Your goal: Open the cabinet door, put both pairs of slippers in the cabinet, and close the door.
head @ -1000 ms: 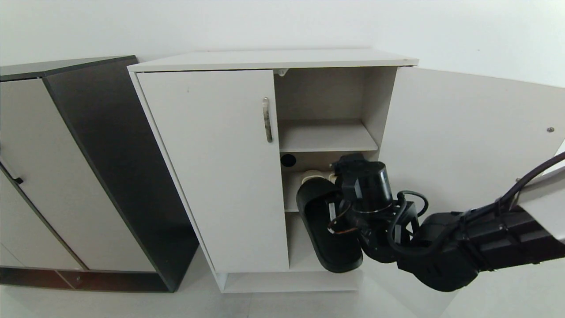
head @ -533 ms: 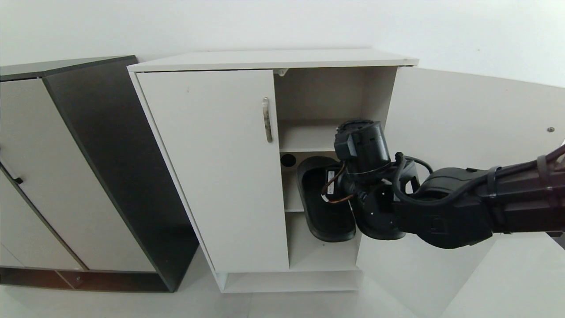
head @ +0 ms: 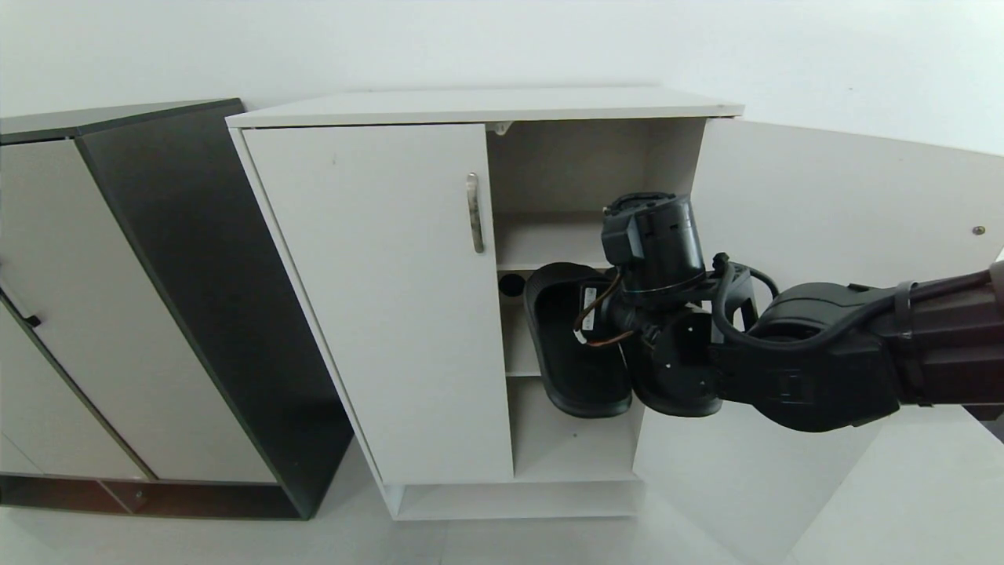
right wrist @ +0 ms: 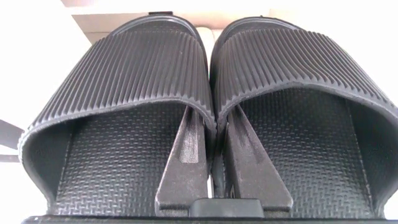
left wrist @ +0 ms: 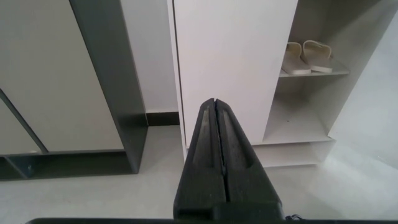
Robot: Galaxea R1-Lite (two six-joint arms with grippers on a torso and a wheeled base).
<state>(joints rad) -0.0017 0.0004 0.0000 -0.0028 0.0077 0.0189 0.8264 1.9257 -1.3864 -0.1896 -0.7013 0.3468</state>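
Two black slippers (head: 576,353) before open cabinet (head: 486,103)

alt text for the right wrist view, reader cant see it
The right gripper is shut on a pair of black slippers, one finger inside each, pinching their touching inner sides together. The ribbed straps arch over the fingers, and a pale board of the cabinet shows beyond the toes.
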